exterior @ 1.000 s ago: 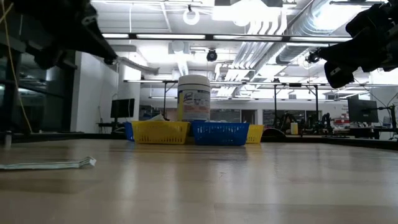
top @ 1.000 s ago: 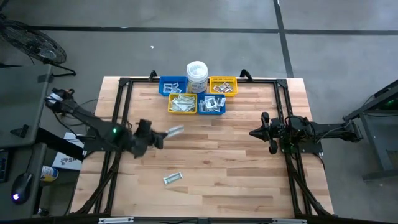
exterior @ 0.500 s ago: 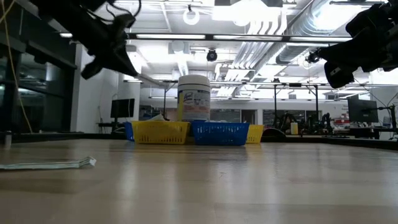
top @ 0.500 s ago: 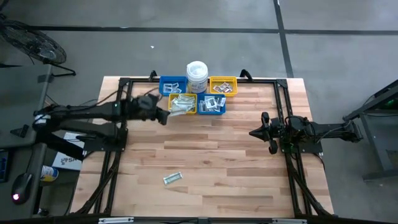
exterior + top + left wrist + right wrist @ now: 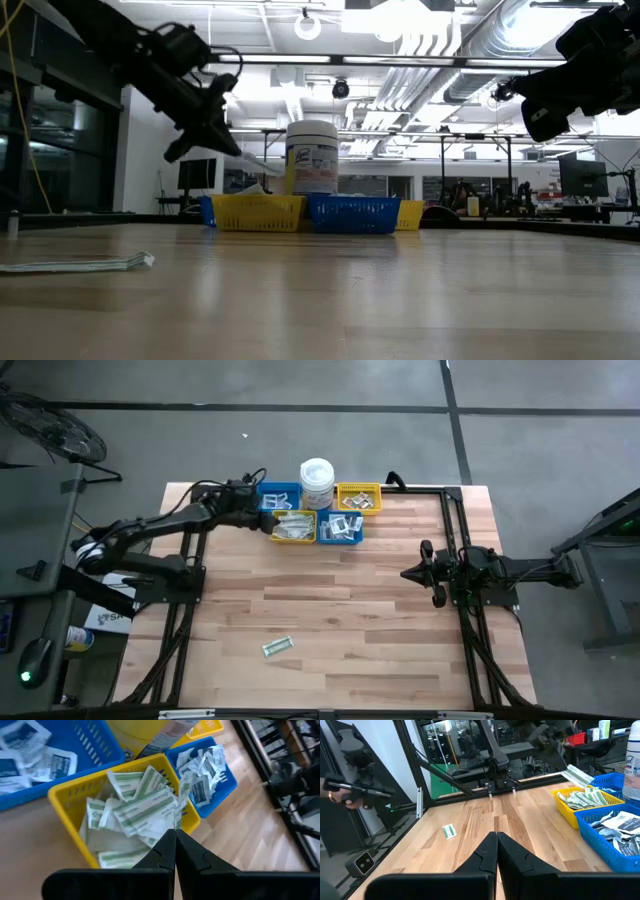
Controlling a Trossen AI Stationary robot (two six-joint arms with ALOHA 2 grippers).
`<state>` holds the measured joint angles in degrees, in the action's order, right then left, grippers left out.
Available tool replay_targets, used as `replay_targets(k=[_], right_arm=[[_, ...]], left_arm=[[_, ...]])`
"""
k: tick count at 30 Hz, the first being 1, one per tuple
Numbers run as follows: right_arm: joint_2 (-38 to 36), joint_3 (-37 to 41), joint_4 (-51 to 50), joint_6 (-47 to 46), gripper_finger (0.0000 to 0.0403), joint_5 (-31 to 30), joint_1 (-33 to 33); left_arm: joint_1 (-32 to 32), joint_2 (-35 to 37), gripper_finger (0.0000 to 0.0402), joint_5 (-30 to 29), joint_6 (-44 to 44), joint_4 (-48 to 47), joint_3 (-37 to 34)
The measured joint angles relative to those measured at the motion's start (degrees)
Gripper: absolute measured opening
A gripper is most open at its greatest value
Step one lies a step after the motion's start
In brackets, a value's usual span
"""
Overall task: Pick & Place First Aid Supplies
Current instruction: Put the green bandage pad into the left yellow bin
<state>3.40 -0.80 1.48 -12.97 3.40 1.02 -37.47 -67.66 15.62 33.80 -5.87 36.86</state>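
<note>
At 6 o'clock on the table [image 5: 380,630] a loose strip [image 5: 277,646] is left lying flat, still to be collected. At 3 o'clock the right gripper [image 5: 408,573] is parked above the wood, clenched on nothing. At 11 o'clock the left gripper [image 5: 175,834] is held above the front yellow bin [image 5: 67,817], its fingers pinched on one end of a green-and-white strip [image 5: 577,773] that juts out over that bin.

The strip is gripped by its end only, so on release it could flutter, catch the rim and fall onto the table, or drift into the neighbouring blue bin [image 5: 610,857]. The heaped pile could also be disturbed if the fingers are lowered into it.

The front yellow bin is filled with green-and-white strips; the blue bin beside it is filled with white squares. At 12 o'clock more white squares are held in the back blue bin [image 5: 100,745], and packets in the back yellow bin [image 5: 359,487]; between them the tub [image 5: 317,472] is seen standing.
</note>
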Motion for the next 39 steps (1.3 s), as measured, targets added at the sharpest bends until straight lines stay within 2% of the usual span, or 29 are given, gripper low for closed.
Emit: replay_targets(k=[8, 17, 28, 32, 36, 39], right_arm=[[0.0, 0.0, 0.0, 0.0, 0.0000, 0.0, 0.0], [0.0, 0.0, 0.0, 0.0, 0.0000, 0.0, 0.0], [0.0, 0.0, 0.0, 0.0, 0.0001, 0.0, 0.0], [0.0, 0.0, 0.0, 0.0, 0.0001, 0.0, 0.0], [0.0, 0.0, 0.0, 0.0, 0.0000, 0.0, 0.0], [0.0, 0.0, 0.0, 0.0, 0.0000, 0.0, 0.0]], left_arm=[[-4.0, -8.5, 0.0000, 5.7, 0.4, 6.9, 0.0], [-5.4, -12.8, 0.0006, 8.0, 1.0, 7.4, 0.0], [-5.4, -12.6, 0.0099, 7.9, 0.4, 7.5, 0.0], [-5.3, -9.6, 0.0115, 10.7, -2.0, 6.9, 0.0], [-4.4, -4.7, 0.0117, 16.5, -6.9, 0.5, 0.1], [-2.1, -0.2, 0.0117, 17.9, -11.6, -7.8, 0.1]])
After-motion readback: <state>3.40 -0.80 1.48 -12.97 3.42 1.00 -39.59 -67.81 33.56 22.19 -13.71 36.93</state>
